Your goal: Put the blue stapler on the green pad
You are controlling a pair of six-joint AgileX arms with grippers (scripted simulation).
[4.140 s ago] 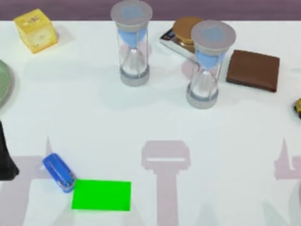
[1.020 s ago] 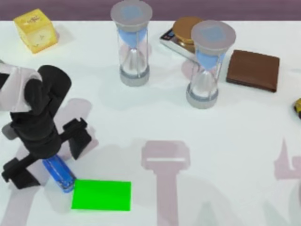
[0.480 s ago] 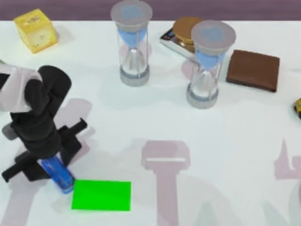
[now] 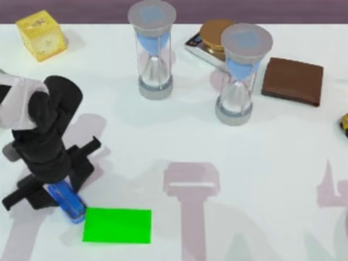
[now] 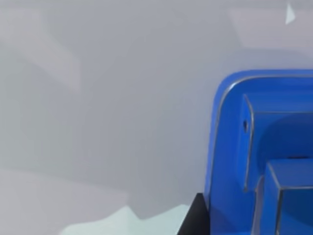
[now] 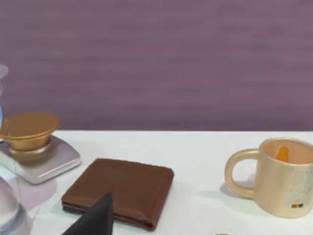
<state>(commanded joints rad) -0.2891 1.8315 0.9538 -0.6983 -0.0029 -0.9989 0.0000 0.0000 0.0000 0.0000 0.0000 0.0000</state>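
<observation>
Rendered simulation test bench, not a real room: a plain white table before a flat purple backdrop. Unrelated props line the table's far edge: two hourglasses, a brown wallet, a yellow cube, and, near its right edge, a mug.

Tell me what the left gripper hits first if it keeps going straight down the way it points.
The blue stapler. The left gripper points down right over it, fingers either side, and the left wrist view shows the stapler close up at its right side. Whether they already touch it I cannot tell; under the stapler lies only the table.
</observation>
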